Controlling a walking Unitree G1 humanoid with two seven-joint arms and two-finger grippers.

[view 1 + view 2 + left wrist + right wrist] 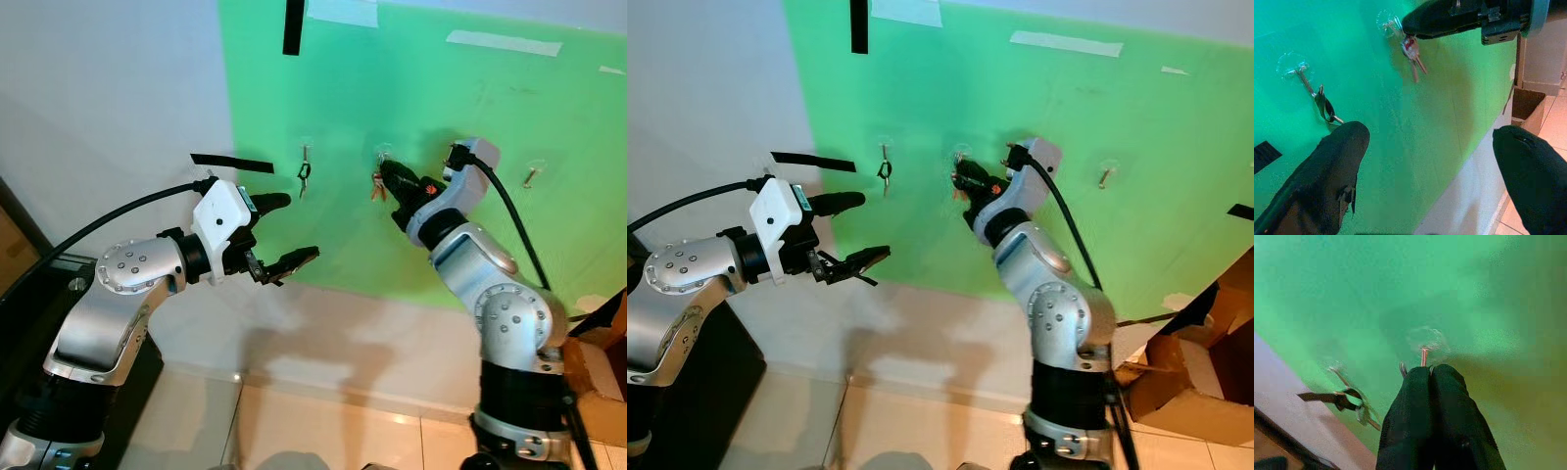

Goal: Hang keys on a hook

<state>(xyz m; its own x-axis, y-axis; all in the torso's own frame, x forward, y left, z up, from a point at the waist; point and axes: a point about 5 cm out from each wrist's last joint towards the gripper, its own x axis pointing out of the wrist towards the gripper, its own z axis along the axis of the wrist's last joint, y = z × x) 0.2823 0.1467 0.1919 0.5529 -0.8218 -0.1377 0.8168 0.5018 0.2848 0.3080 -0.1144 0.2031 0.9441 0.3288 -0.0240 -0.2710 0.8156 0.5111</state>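
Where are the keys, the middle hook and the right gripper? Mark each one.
keys (1413,53): left wrist view, on the reddish bunch hanging below the hook.
middle hook (1424,354): right wrist view, on its metal stem.
right gripper (1431,372): right wrist view, at the closed fingertips.

**What the views leave unclear**

The right gripper (1429,369) covers most of the keys (1413,51) from its own wrist camera; past its pressed-together fingertips just a sliver of metal and a reddish stub show. That picture is soft throughout, so the clear hook (1425,340) above the fingertips is a pale blur. From the head, the keys are too small to count (a reddish-orange speck at the fingertips), and whether their ring sits over the hook cannot be told. The dark item on the neighbouring hook (305,171) is too small to identify. The cardboard box (1190,377) is cut off by the picture's edge.
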